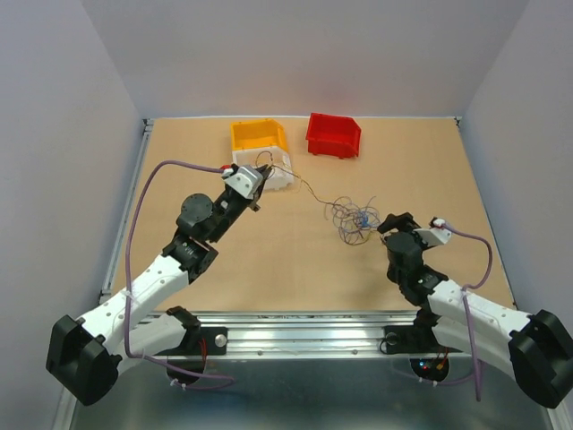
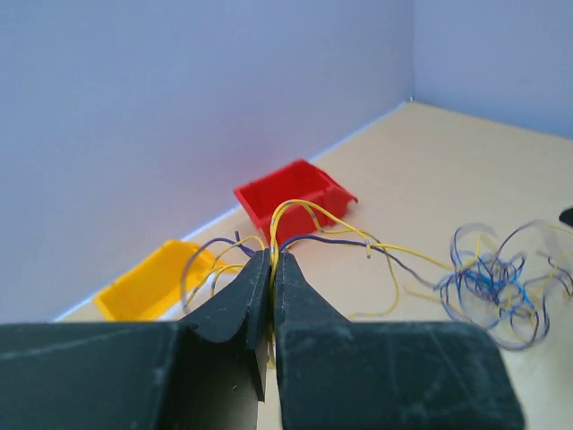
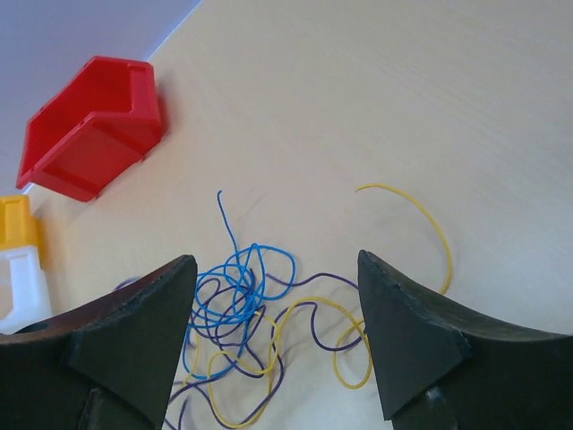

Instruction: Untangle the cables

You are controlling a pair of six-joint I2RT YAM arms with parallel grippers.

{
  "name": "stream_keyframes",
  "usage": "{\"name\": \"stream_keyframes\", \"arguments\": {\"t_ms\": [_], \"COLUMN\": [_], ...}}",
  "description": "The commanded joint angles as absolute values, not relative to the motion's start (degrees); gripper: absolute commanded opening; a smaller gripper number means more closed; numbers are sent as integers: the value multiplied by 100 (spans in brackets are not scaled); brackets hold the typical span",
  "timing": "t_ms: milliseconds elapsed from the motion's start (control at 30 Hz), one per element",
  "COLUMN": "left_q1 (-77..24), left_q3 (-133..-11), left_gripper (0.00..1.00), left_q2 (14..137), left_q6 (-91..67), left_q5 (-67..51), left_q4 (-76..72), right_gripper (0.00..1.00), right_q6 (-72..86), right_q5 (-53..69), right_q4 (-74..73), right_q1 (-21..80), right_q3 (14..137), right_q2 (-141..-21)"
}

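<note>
Arm bases, top view: arm bases (image 1: 81,358) sit at the near edge, and the worktop (image 1: 269,269) runs away to the far wall.
Left claw, top view: the left claw (image 1: 257,190) is raised near the middle, just beside the white bin (image 1: 279,176). A thin strand leads from it rightward to the knot.
Cables, top view: the cables (image 1: 351,219) lie mid-worktop in one curly clump, just left of the right claw (image 1: 394,224).
Left claw, left wrist view: the left claw (image 2: 271,262) is pinched tight on yellow and dark strands (image 2: 295,210). The clump (image 2: 497,287) lies to the right.
Right claw, right wrist view: the right claw (image 3: 273,262) is spread wide and holds nothing. It hangs above blue, yellow and purple loops (image 3: 242,300), and one yellow wire (image 3: 421,215) lies apart to the right.
Progress: early, by my judgement. A few strands are drawn out, but the knot is mostly unsorted.
</note>
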State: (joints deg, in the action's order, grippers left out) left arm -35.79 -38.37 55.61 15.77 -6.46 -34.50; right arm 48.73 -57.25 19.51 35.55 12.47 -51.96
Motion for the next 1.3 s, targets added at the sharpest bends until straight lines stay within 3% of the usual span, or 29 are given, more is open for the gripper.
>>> {"name": "stream_keyframes", "arguments": {"t_ms": [0,167,367,567,733,1033,1167,1267], "left_q1": [-3586,-3595,-3586,-3595,-3595,-3595,-3595,-3595], "left_q3": [-3814,-3779,-3894,-3955,-4008,-4087,-4122,-4131], "left_gripper": [0,0,0,0,0,0,0,0], "left_q2": [5352,5467,5555,5695,5801,5862,5941,5959], "left_q6": [1573,1670,1767,1749,1740,1723,1705,1722], "left_q5": [-640,-2037,-2468,-2610,-2707,-2795,-2804,-2804], "left_q4": [-4157,-4131,-3911,-3841,-3771,-3647,-3612,-3595], "right_gripper": [78,80,82,82,81,80,64,61], "right_q6": [4854,3483,2067,1038,212,-229,-220,-228], "right_q5": [-6145,-4547,-1876,242,1175,1792,1872,1942], "right_q4": [1679,2863,4270,4649,5070,6223,6214,6214], "right_q1": [3533,3533,3542,3542,3551,3542,3551,3542], "right_q3": [1160,906,677,1406,1888,2100,2338,2478], "right_q2": [-4966,-4799,-4728,-5535,-6248,-6864,-6943,-7057]}}
